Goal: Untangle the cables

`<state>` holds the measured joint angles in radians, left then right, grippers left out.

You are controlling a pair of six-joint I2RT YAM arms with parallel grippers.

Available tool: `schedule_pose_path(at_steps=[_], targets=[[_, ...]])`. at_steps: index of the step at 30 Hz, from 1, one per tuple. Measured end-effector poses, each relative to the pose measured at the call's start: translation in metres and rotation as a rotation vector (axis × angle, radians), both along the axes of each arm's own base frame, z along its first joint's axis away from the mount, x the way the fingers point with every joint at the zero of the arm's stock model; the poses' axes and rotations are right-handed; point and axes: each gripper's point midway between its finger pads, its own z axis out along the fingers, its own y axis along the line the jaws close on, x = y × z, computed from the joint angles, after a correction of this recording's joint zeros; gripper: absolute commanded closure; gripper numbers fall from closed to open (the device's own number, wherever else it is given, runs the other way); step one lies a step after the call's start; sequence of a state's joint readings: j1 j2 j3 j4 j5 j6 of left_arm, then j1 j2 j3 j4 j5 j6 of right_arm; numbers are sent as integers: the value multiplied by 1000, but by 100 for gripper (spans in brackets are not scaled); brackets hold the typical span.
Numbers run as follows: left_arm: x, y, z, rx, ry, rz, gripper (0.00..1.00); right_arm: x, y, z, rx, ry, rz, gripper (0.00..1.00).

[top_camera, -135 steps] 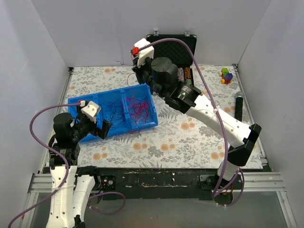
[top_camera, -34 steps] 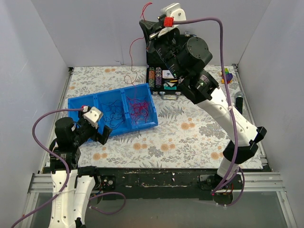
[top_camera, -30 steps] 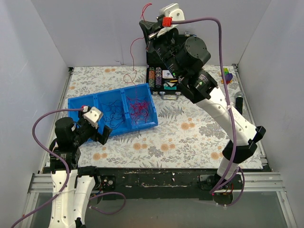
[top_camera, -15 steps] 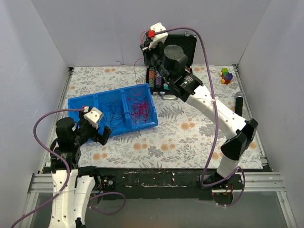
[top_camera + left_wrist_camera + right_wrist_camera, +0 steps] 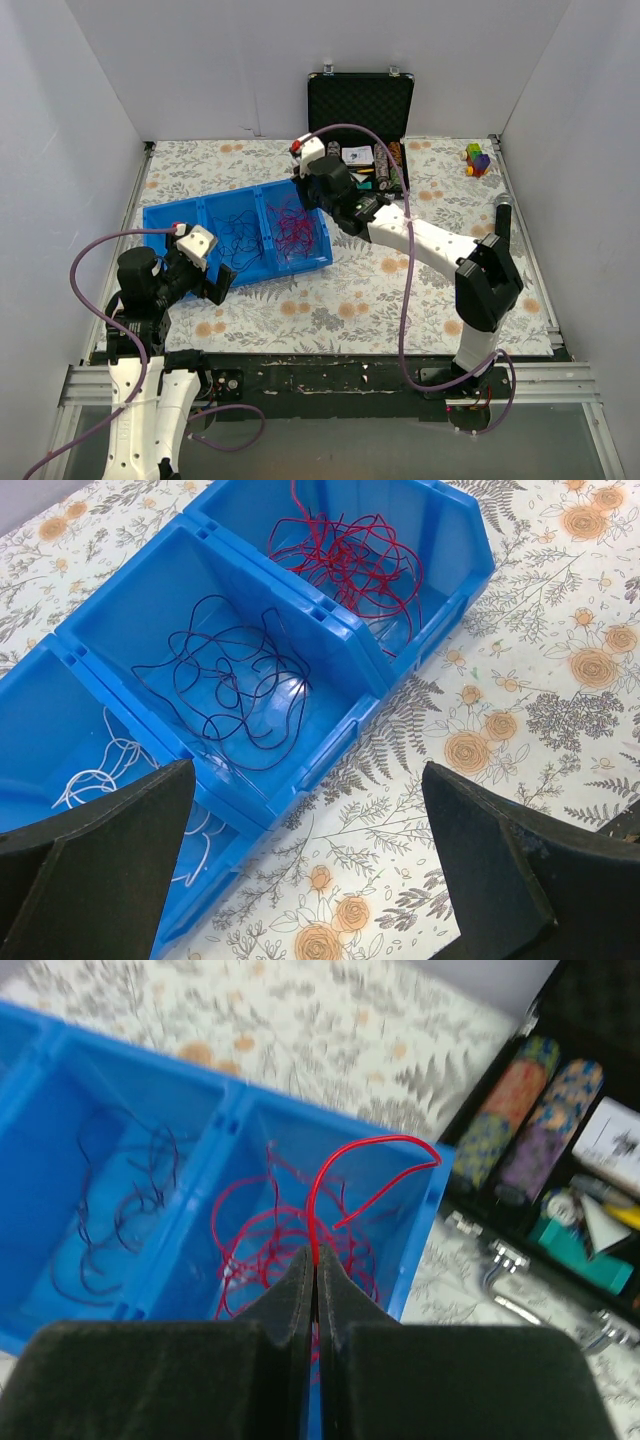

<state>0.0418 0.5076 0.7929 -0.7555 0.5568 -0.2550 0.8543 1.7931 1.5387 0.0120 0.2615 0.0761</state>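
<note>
Left wrist: cables (image 5: 340,555) in blue bin (image 5: 465,540)

The white cable (image 5: 95,772) runs partly behind a finger (image 5: 90,870) of the left gripper (image 5: 308,772), its compartment (image 5: 35,705) cut off by the picture's left edge. The red cable (image 5: 345,1155) vanishes between the pressed-together fingers of the right gripper (image 5: 315,1260); that view is blurred, and the black case (image 5: 590,1030) is cut off at its right edge.

Overhead camera looks down; both close wrist cameras share the bin (image 5: 345,645).
</note>
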Motion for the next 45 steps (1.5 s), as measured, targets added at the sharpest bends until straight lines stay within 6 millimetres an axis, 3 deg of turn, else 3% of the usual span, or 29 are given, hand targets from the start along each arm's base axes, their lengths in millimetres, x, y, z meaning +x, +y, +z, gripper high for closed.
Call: schedule_pose_path(at_steps=[4,12,16,18,19,20,26,33,36,40,41,42,43,44,45], targets=[[0,0,0,0,2,0,2,-10,-1,-54,-59,104,1,99],[1,0,-1,-5,9,2,2,-18,20,-115,-102,266,53,99],[0,0,-1,-9,12,4,2,-20,28,-144,-143,348,64,55],[1,0,-1,-12,13,5,2,-22,26,-150,-164,380,57,36],[1,-1,-1,-14,15,6,2,-24,25,-150,-173,390,57,21],[2,-1,-1,-20,16,8,2,-24,23,-149,-181,398,54,15],[12,-3,-2,-63,53,22,2,-31,16,-115,-164,375,62,12],[22,-5,-3,-106,90,38,2,-63,-11,-14,-13,267,105,11],[25,-5,0,-118,99,45,2,-83,-31,15,40,234,120,10],[33,-4,5,-134,114,66,2,-111,-64,25,69,218,114,23],[35,-3,5,-135,117,73,2,-117,-74,20,67,223,105,33],[37,-2,5,-137,122,79,2,-124,-83,14,62,228,96,52],[39,-2,5,-140,128,86,2,-129,-92,6,55,235,85,82],[40,-1,3,-144,137,94,2,-135,-101,-3,43,245,73,98],[41,-1,2,-148,144,98,2,-139,-108,-13,32,257,59,99]])
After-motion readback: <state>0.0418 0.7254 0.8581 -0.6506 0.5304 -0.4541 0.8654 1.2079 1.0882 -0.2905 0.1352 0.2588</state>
